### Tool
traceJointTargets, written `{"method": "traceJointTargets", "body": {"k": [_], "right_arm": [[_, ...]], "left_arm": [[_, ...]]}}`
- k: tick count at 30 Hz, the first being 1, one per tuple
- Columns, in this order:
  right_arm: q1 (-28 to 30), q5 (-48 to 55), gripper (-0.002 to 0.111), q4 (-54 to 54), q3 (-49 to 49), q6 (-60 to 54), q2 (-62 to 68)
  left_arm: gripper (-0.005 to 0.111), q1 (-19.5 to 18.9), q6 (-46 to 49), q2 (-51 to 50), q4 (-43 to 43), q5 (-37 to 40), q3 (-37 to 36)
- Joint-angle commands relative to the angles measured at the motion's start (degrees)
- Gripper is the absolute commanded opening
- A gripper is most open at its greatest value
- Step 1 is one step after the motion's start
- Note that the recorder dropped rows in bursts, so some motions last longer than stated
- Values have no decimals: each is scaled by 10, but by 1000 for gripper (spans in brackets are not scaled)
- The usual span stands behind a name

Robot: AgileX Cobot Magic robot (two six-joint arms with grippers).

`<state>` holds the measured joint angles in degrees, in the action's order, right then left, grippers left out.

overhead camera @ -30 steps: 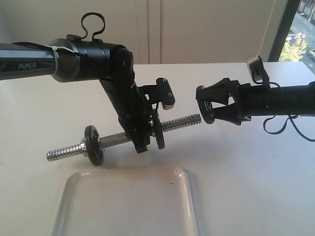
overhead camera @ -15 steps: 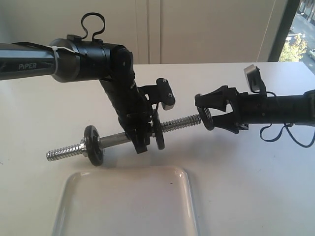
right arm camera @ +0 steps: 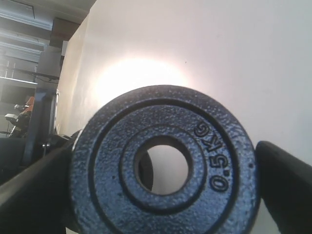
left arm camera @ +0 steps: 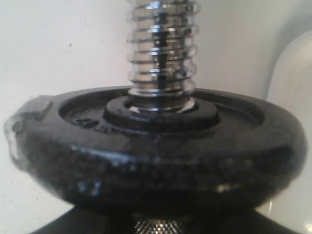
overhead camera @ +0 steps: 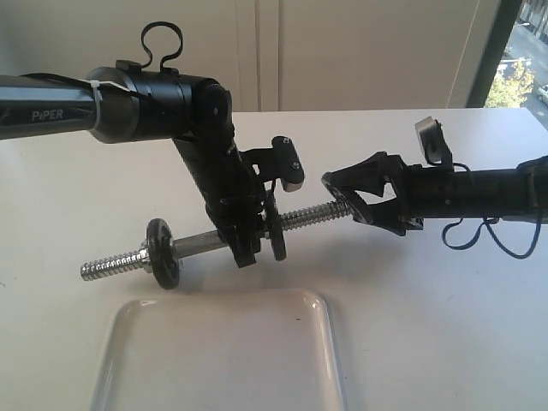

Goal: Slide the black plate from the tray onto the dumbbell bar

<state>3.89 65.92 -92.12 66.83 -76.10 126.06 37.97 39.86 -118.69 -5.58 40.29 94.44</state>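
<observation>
Pinching the black plate [right arm camera: 165, 114] by its rim, the right hand [overhead camera: 344, 197] stands wide, one finger [right arm camera: 285, 190] on each side of the disc and the centre hole left free. That looks like the right hold, since the bore must stay open for the rod. The plate is rigid iron, probably heavy for its size, with a weight mark cast into its face. Its rough, pebbled skin should give the pads good friction, though a disc held at two opposite points could swivel between them. It hangs in the air at the raised, threaded end of the dumbbell bar [overhead camera: 312, 214], well away from the tray [overhead camera: 214, 351]. The coarse thread will likely snag the hole's edge unless the two are lined up squarely.

The left hand [overhead camera: 247, 248] is clamped on the bar's smooth middle, with the rod tilted above the tabletop [overhead camera: 428, 308]. Two look-alike discs already sit on the rod, one beside that hand [overhead camera: 279, 238] and one towards the low end [overhead camera: 163, 254].

The thread's tip has not yet entered the hole. The left hand's fingertips show just below the bar, and the tray is cut off by the picture's edge.
</observation>
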Motion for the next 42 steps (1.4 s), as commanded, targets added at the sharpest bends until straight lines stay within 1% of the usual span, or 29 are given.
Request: {"method": "traceJointTargets", "body": {"k": [1,6,16,23,36,42], "right_arm": [[-4,40,0,-26,5,-2,-6],[1,40,0,-39,5,-2,-10],[3,40,0,-67,5,-2,-35],[3,40,0,-65,3,-2,-40],[11,40,0,-70,-2,-16,-34],[11,40,0,-75,-2,-1,-17]], "left_arm": [[0,0,-13,68,-32,17,9],[0,-1,-31,64,-32,9,9],[0,-1,-67,60,-32,-38,9],[0,-2,-91,61,-32,-61,9],[0,-2,-92,65,-32,-64,9],[0,-2,-92,74,-32,-74,9]]}}
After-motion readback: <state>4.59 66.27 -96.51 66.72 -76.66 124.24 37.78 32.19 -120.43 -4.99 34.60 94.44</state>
